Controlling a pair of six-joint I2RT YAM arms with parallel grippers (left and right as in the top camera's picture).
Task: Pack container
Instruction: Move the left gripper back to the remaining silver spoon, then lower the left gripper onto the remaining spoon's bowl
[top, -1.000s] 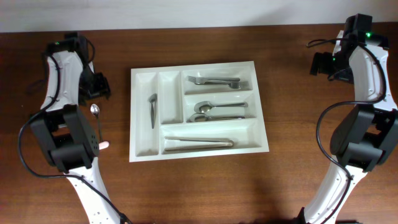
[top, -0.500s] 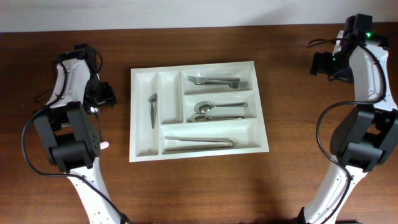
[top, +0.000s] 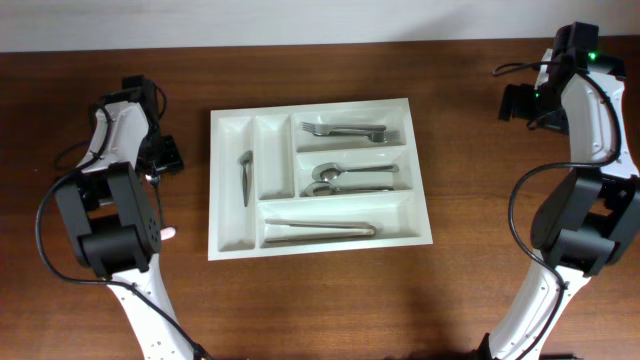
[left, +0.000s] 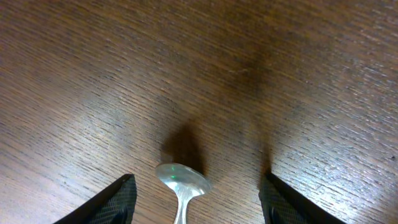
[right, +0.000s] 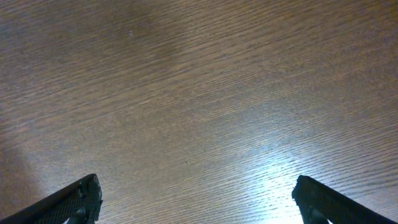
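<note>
Left pincer (left: 197, 200) spread wide over a loose spoon (left: 183, 178)

On the worktop (top: 330, 300) the white container (top: 272, 155) sits midway between the arms, with cutlery in four compartments. The right pincer (right: 196, 202) gapes over bare wood, well apart. The spoon lies near the container's left side, its bowl untouched between the parted fingers and its handle running back under the wrist. The left arm is nearer.

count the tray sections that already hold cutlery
4: the leftmost narrow section, the top long section, the middle long section and the bottom long section. The second narrow section is bare. None hidden.
</note>
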